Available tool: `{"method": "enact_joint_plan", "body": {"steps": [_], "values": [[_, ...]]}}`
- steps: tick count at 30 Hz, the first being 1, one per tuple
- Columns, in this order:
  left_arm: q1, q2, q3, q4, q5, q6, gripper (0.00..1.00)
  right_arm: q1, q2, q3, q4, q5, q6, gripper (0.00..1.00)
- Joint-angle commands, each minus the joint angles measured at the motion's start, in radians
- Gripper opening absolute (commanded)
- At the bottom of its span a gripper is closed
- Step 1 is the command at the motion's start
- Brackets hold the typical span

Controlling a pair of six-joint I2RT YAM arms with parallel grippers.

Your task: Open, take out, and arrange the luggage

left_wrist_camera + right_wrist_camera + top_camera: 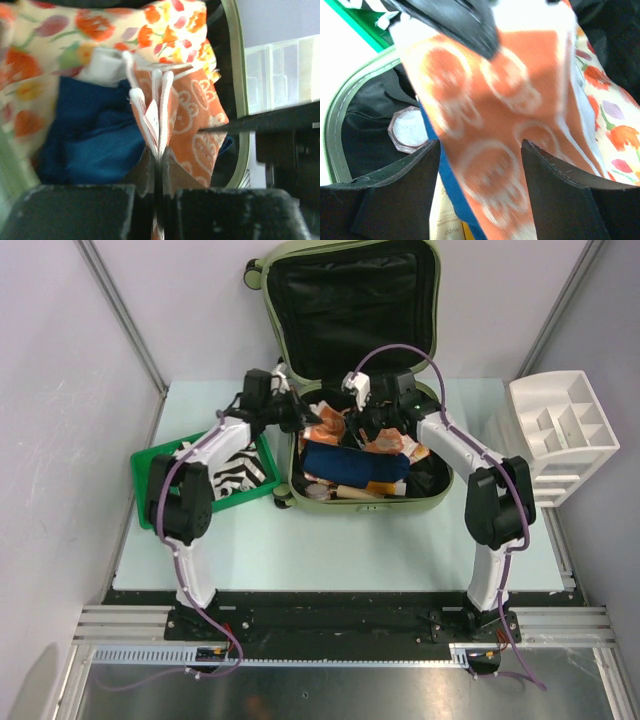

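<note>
Luggage: the luggage (400, 504) sits at the middle of the table's far edge, base flat, lid standing open behind it, clothes inside.
Left gripper: the left gripper (157, 160) is clamped on an edge of the orange cloth (195, 125), above the case's left side.
Right gripper: the right gripper (480, 142) has its jaws spread, the cloth hanging loose between them.
Cloth axis: it runs down from the left jaws toward the blue garment (90, 135).
Key relation: the green tray (140, 475) lies at the table's left edge, beside the case; the left arm is nearer.
Next, likely: lift leftward, clear of the rim.
</note>
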Motion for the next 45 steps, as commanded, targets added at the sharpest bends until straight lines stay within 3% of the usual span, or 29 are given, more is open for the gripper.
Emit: {"method": "enact_joint_plan", "body": {"steps": [1,10,15,21,24,31,34,35,36,37,38,39,45], "values": [[0.119,-0.198,-0.11,0.013,0.035,0.129,0.0,-0.057,-0.051,0.045,-0.051,0.032,0.056,0.7],[0.375,-0.453,-0.423,-0.023,0.036,0.378,0.0,-0.14,0.022,-0.029,-0.173,0.201,0.036,0.66],[0.575,-0.521,-0.535,-0.024,0.045,0.493,0.0,-0.176,0.073,0.014,-0.181,0.177,0.089,0.65],[0.767,-0.567,-0.587,-0.04,0.015,0.628,0.0,-0.174,0.088,0.051,-0.196,0.16,0.091,0.66],[0.843,-0.572,-0.604,-0.07,-0.002,0.764,0.0,-0.174,0.087,0.056,-0.209,0.158,0.082,0.66],[0.932,-0.457,-0.583,-0.196,-0.071,0.922,0.02,-0.177,0.078,0.065,-0.221,0.16,0.065,0.66],[0.935,-0.437,-0.569,-0.222,-0.077,0.924,0.2,-0.18,0.067,0.083,-0.229,0.154,0.049,0.67],[0.938,-0.438,-0.562,-0.228,-0.067,0.923,0.42,-0.18,0.058,0.092,-0.232,0.151,0.042,0.68],[0.938,-0.444,-0.546,-0.244,-0.058,0.921,0.53,-0.18,0.05,0.095,-0.232,0.143,0.03,0.69],[0.938,-0.472,-0.538,-0.245,-0.041,0.919,0.8,-0.179,0.045,0.099,-0.233,0.14,0.022,0.69],[0.938,-0.496,-0.526,-0.247,-0.029,0.918,0.86,-0.176,0.038,0.103,-0.227,0.137,0.019,0.69],[0.935,-0.518,-0.519,-0.245,-0.021,0.916,1.0,-0.171,0.022,0.105,-0.221,0.138,0.016,0.69],[0.86,-0.677,-0.468,-0.241,-0.09,0.895,1.0,-0.052,-0.041,0.057,-0.12,0.178,-0.018,0.69]]}}
